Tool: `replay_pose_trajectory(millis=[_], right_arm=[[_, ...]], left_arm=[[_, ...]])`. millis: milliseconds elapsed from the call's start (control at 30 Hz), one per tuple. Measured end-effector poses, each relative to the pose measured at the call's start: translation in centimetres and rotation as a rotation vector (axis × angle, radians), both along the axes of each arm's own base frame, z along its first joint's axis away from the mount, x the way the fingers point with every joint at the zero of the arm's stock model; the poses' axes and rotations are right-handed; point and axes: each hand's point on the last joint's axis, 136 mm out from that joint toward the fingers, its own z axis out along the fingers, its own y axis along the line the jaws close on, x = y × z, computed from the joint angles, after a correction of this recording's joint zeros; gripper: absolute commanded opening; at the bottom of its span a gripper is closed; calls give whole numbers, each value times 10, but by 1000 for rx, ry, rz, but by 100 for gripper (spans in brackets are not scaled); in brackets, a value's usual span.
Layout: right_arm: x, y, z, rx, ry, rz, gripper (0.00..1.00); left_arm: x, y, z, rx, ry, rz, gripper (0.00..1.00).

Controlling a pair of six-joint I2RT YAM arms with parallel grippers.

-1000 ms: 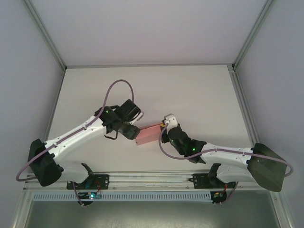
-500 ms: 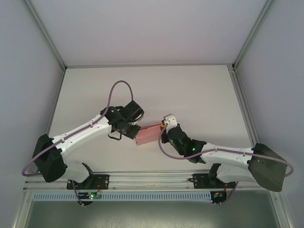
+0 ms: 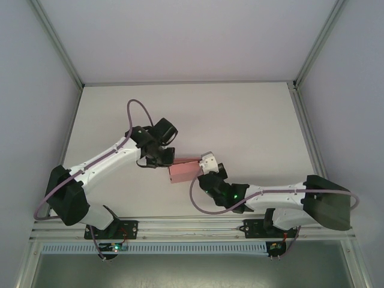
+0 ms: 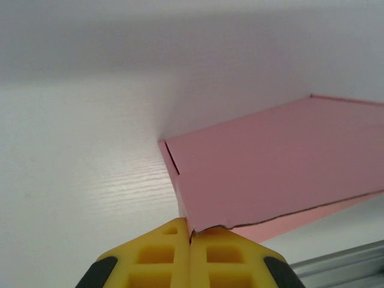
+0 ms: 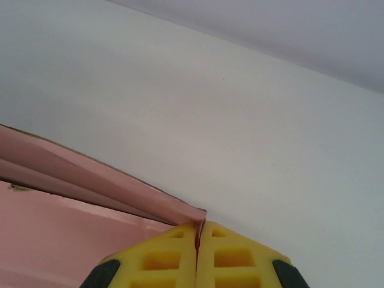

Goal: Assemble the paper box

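- I have the paper box (image 3: 183,171) pinched at both ends, around the middle of the table.
- Left gripper (image 4: 191,237) is clenched on a corner, right gripper (image 5: 197,231) on a flap edge.
- I judge it light, thin card that creases easily, so I'd hold it near the folds.

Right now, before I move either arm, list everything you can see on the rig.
box: one, pale pink, mid-table, between the two grippers.
table: one, white, under everything.
rail: one, silver metal, along the table's near edge.
cables: two, purple, one looping along each arm.
left gripper: one, yellow fingertips, shut on the box's left corner.
right gripper: one, yellow fingertips, shut on the box's right edge.
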Motion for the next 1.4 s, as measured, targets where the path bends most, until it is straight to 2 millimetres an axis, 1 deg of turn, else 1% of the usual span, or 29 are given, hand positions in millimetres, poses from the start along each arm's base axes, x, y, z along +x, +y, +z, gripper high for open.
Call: replay_pose_trajectory(millis=[133, 333, 533, 633, 800, 1000, 1133, 1267, 1400], right_arm=[[0, 1, -2, -36, -28, -35, 0], [1, -1, -3, -41, -37, -52, 0], [0, 1, -4, -33, -37, -49, 0], [-1, 2, -4, -23, -37, -50, 0], [0, 3, -4, -18, -40, -54, 0], [0, 3, -5, -16, -39, -58, 0], [0, 2, -5, -11, -38, -61, 0], [0, 2, -6, -10, -34, -60, 0], [0, 3, -6, 0, -24, -55, 0]], left_arm=[[0, -1, 2, -62, 69, 95, 0], [-4, -4, 4, -101, 127, 155, 0], [-2, -2, 6, -163, 194, 230, 0], [-2, -1, 6, -167, 202, 234, 0], [-6, 0, 3, -161, 190, 159, 0], [-12, 0, -2, -152, 89, 23, 0], [-17, 1, -11, -91, -11, -61, 0], [-21, 3, -22, -53, -59, -121, 0], [-17, 4, -18, -18, -93, -156, 0]])
